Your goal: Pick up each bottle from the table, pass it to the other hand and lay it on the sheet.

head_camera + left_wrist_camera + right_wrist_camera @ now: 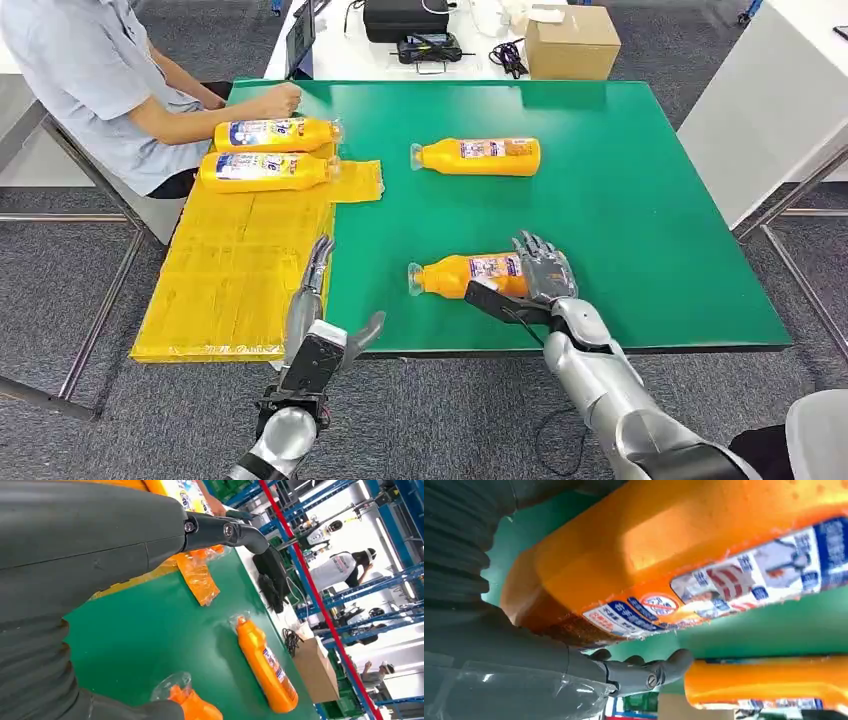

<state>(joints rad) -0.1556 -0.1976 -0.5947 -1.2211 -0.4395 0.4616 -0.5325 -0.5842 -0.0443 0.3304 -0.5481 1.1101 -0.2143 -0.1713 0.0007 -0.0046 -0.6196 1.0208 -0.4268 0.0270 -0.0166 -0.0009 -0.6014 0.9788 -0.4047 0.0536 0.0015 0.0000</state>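
Your right hand (543,268) is at the near bottle (466,275), which lies on its side close to the near edge of the green bench (640,200), cap pointing left. The fingers curve over the bottle's base end and the thumb reaches along its near side; in the right wrist view the base sits right against the palm, but you cannot tell from these pictures whether the grip has fully closed, so treat this as the pick-up step, not yet a lift. Your left hand (325,320) waits to the left at the near edge, fingers spread and holding nothing, beside the yellow sheet (230,270). Next you will likely need to firm the hold, raise the bottle clear of the bench, and carry it left so the free cap end meets the left hand; the wide, smooth body may slip or roll if the grasp stays only at the base. Farther back, a second bottle (480,156) lies alone on the green, well apart from the first. At the far left, two bottles (265,152) already rest side by side on the far end of the sheet, where a seated person's hand (280,98) is just beside them, so keep your placement clear of that arm. Beyond the bench stands a white table with a cardboard box (572,40), a black case and cables; grey carpet lies all round.
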